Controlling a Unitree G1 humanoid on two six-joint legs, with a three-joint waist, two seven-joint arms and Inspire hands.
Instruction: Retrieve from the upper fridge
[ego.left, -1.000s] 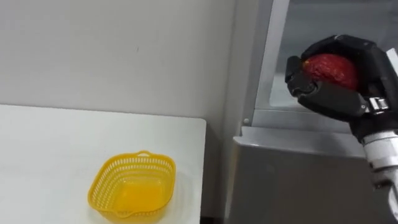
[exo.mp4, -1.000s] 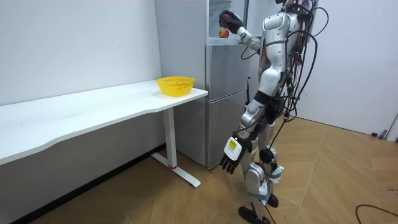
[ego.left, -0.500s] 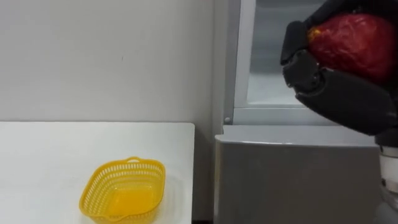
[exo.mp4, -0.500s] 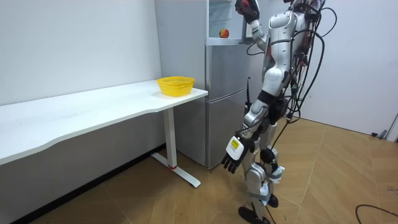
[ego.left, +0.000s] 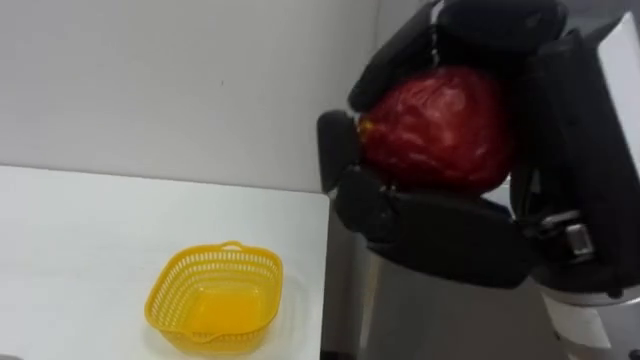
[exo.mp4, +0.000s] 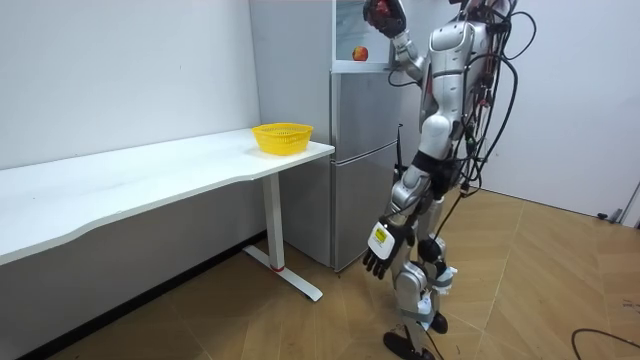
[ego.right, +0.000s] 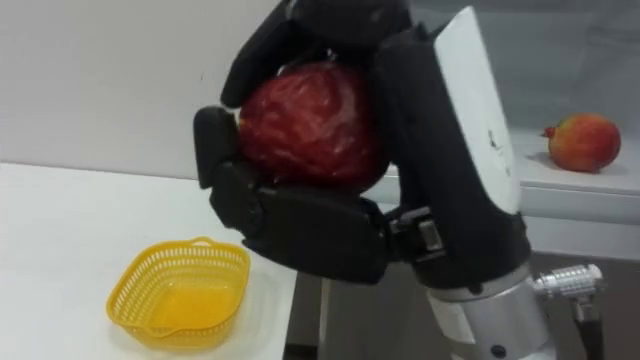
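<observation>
"Where's the red fruit (ego.left: 440, 130)?"
"Gripped in my right hand (ego.left: 450, 240), held high in front of the fridge (exo.mp4: 360, 150)."
"And the basket (ego.left: 215, 300)?"
"Below, to my left, on the table (ego.left: 80, 230). My left hand (exo.mp4: 380, 250) hangs slack."

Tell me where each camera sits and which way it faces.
Left eye view: on the robot's head, facing down and forward; right hand curled round a round dark-red fruit, yellow plastic mesh basket on the white table.
Right eye view: beside it, same scene, plus a second reddish fruit on a pale shelf.
Room view: off in the room, sees most of the robot before the grey fridge, left hand hanging.
All share the held fruit and basket.
</observation>
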